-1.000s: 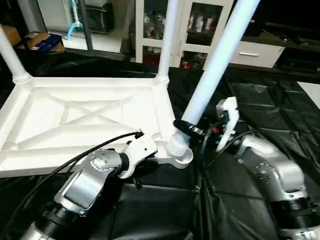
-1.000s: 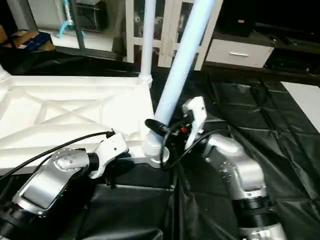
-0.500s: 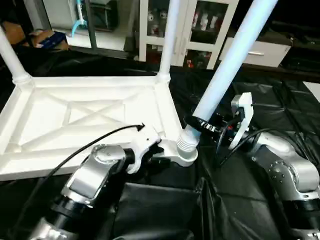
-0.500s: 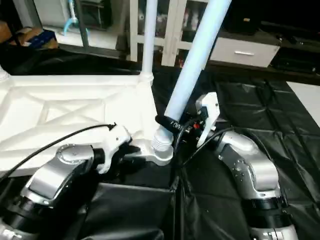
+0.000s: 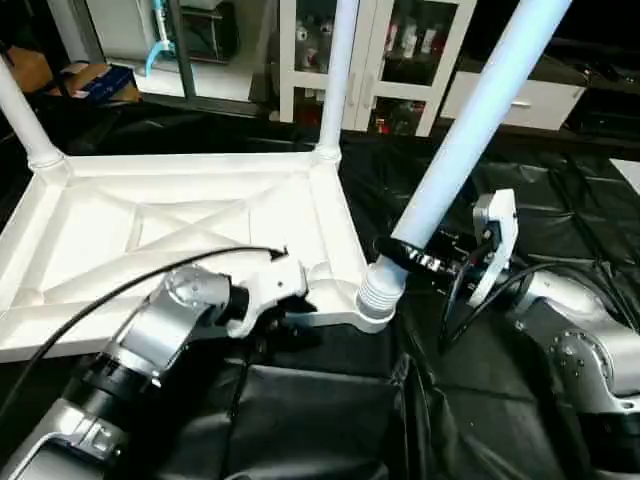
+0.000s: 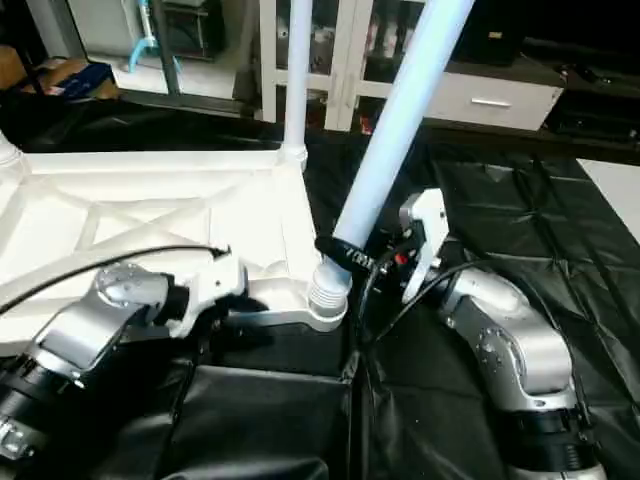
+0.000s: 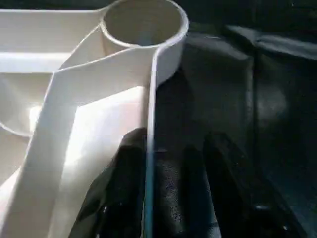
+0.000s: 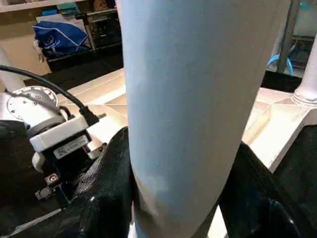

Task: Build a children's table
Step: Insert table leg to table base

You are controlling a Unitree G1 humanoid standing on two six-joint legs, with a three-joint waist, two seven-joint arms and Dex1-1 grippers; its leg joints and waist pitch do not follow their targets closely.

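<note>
While your left gripper (image 7: 168, 163) is loosening, fingers now straddling the tabletop (image 5: 180, 215) rim, your right gripper (image 5: 425, 262) is still clamping the tilted leg (image 5: 470, 125) in the near corner socket (image 5: 372, 305), awaiting straightening.

Both arms are brushed-silver metal with rounded joint housings and black ribbed collars lower down; the left forearm (image 5: 150, 340) carries a round silver cap ringed with small screws, a white wrist block and a black cable, and the right forearm (image 5: 575, 335) has a white camera bracket, red-lit electronics and looping black cables; the fingers (image 8: 111, 183) are glossy black
</note>
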